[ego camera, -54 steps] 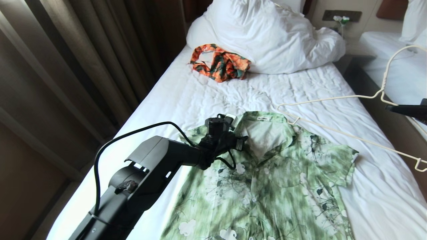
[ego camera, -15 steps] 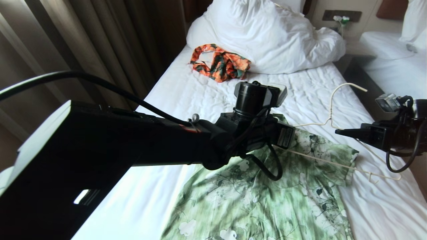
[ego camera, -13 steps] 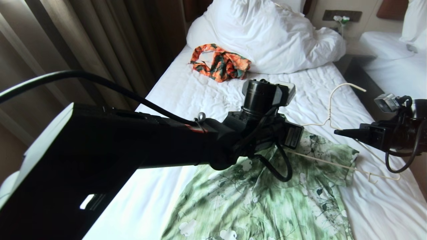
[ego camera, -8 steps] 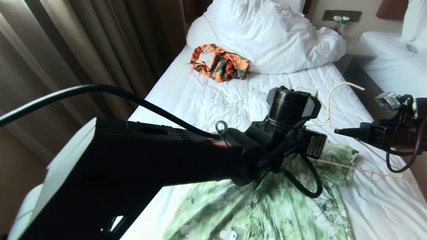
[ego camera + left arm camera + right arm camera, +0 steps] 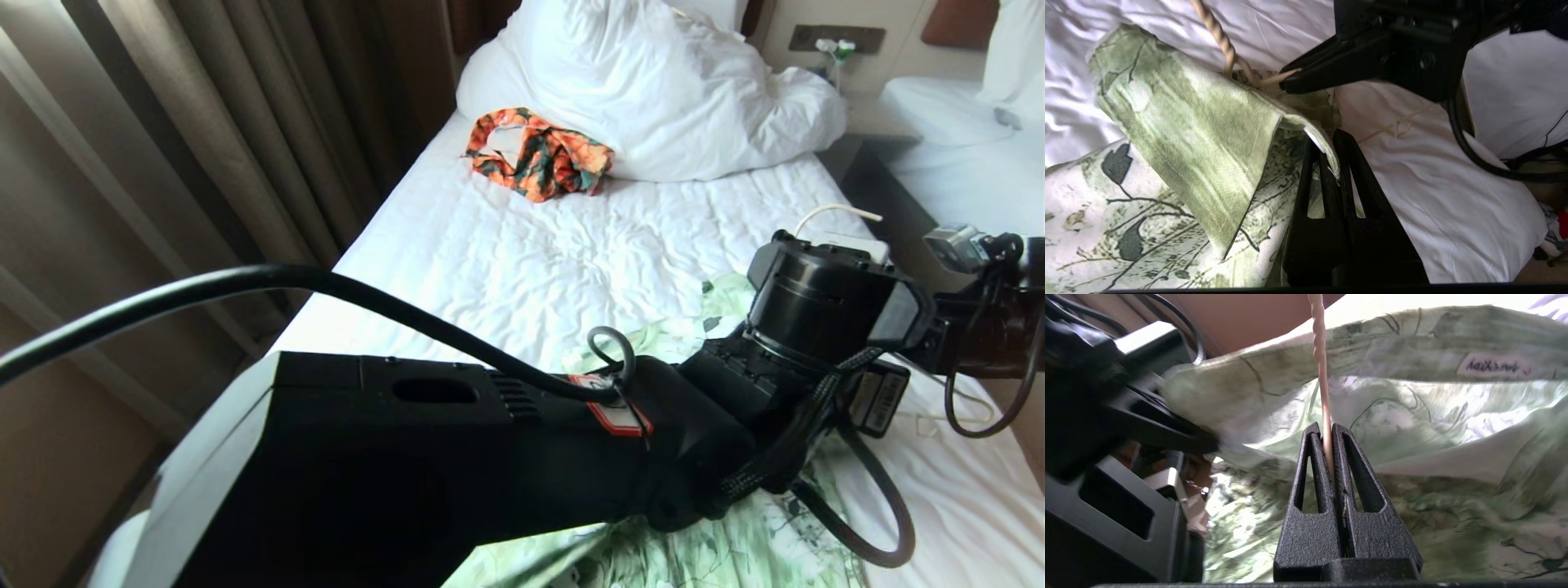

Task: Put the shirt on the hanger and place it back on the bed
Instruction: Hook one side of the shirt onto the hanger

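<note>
You see the left gripper [image 5: 1331, 157] pressed together on the edge of the shirt [image 5: 1192, 134], near the collar, and the cloth is lifted and folded over beside the black fingers. The rest of the shirt lies flat on the bed [image 5: 522, 261], at the near right part of the sheet, and the big left arm hides most of it in the head view. The right gripper [image 5: 1327, 437] is clamped on the thin wire of the hanger [image 5: 1323, 375], just under the twisted neck. In the left wrist view you find the right gripper's tip [image 5: 1290, 83] just beside the lifted collar, with the twisted neck of the hanger [image 5: 1218, 34] rising behind the cloth. The lower wire of the hanger runs over the white sheet beside the shirt. In the head view only the curved hook [image 5: 833, 212] shows above the left wrist. An orange patterned garment [image 5: 539, 155] lies against the pillow [image 5: 653, 90], well apart from the shirt.
</note>
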{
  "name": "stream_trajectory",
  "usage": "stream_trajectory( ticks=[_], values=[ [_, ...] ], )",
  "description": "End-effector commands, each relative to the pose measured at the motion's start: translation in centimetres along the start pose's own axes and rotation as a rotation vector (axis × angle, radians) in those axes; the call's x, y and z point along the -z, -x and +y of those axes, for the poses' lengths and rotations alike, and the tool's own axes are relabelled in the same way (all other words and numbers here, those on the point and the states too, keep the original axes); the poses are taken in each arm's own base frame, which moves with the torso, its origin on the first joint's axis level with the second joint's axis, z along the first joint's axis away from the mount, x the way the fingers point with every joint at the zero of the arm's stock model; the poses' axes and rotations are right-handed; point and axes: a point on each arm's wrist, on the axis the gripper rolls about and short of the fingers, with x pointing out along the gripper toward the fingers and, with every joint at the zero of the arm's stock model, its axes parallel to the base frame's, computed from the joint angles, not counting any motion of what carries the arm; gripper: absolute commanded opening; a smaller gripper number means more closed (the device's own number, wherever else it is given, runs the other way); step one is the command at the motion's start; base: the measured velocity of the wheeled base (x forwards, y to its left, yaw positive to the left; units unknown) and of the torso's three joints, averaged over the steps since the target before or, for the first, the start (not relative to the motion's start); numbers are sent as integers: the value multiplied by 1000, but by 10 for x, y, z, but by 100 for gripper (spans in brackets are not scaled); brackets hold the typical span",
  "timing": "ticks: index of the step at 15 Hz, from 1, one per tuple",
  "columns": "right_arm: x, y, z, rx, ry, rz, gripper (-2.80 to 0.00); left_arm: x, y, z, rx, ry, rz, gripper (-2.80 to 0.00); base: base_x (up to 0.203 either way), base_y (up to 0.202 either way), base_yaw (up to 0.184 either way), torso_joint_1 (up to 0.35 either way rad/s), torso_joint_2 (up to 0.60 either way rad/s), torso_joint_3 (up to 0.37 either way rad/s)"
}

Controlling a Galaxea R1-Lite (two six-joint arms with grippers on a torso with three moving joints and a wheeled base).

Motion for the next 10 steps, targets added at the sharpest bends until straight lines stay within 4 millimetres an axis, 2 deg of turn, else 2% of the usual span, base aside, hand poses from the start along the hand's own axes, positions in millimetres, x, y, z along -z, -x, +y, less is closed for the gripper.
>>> stream_trajectory(
  ticks=[1,10],
  values=[
    [4,-4,2,-19,11,0,-280,-6,5,-11,9,1,-18,-280,0,0,0,0,0,0],
    [10,-14,5,-48,39,4,-280,39,-14,-36,8,-28,64,-280,0,0,0,0,0,0]
  ],
)
